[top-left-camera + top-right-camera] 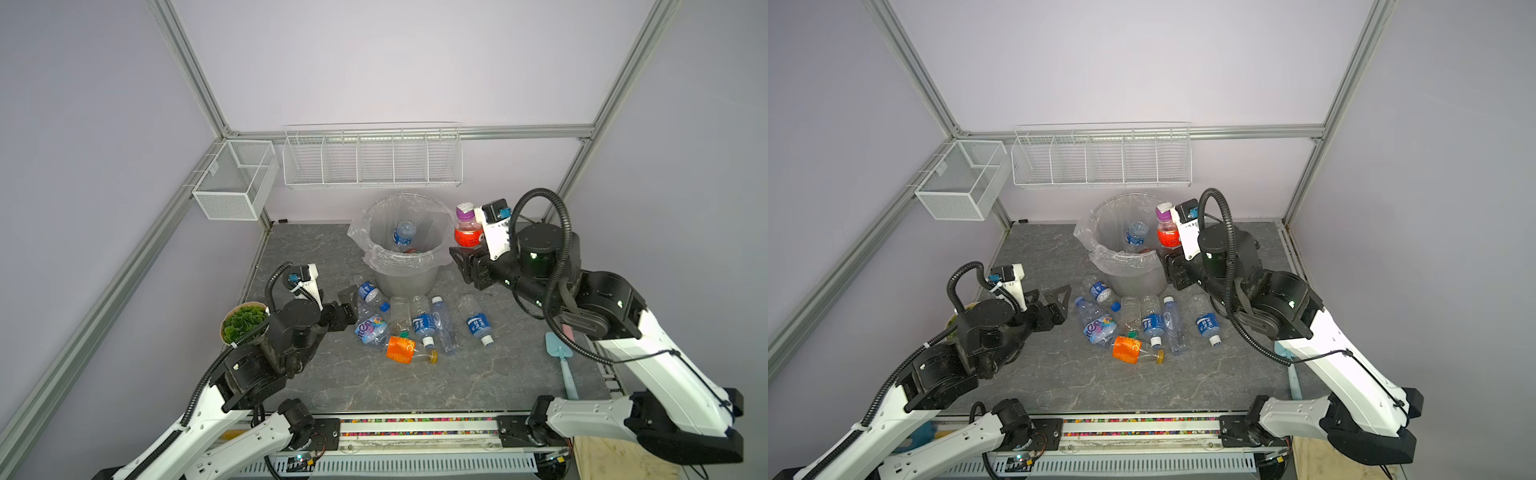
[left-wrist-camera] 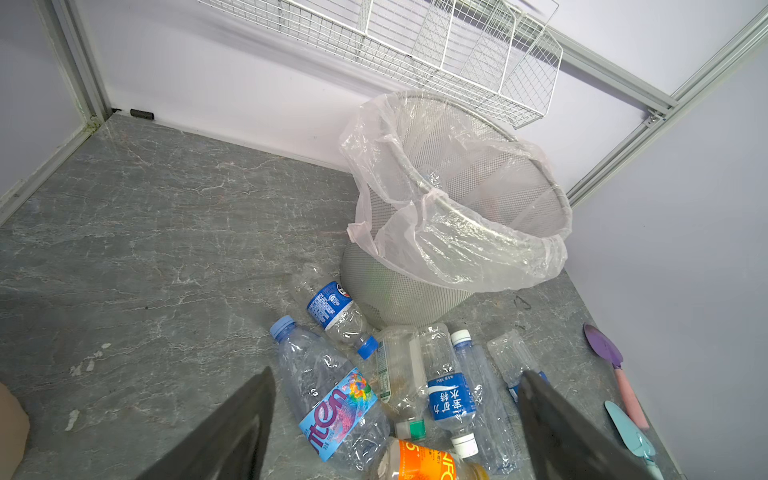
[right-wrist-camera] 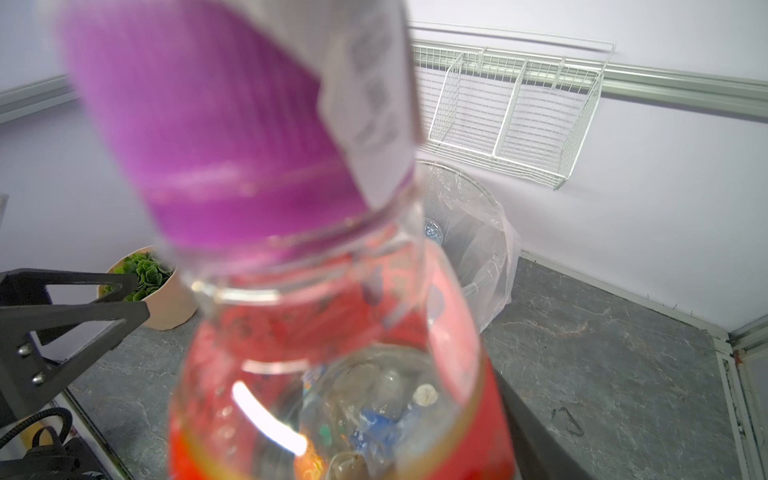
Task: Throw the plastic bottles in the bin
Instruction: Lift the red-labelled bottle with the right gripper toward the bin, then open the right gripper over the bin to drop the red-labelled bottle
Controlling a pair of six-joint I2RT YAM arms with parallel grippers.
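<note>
From my remote seat I see the right gripper pinching a red-labelled bottle low on its body. The bottle stands upright with its purple cap on top, raised at the right side of the bin; I cannot tell whether it is over the opening or just outside the rim. In the right wrist view this bottle fills about half the picture, so I cannot make out much of the fingers there. One blue-labelled bottle already lies inside the bin, against the clear bag lining. The left gripper is spread wide and holds nothing. It sits just left of the heap on the grey table, its fingers pointing at the bottles. The heap lies in front of the bin: a blue-labelled bottle with a blue cap nearest the bin's base, a bottle with a pink and blue label, an orange-labelled bottle nearest me, and a few clear ones side by side between them. One more bottle with a blue label lies a little apart to the right. Off to the sides are a potted plant behind the left arm and a light blue scoop under the right arm — both apart from the heap.
</note>
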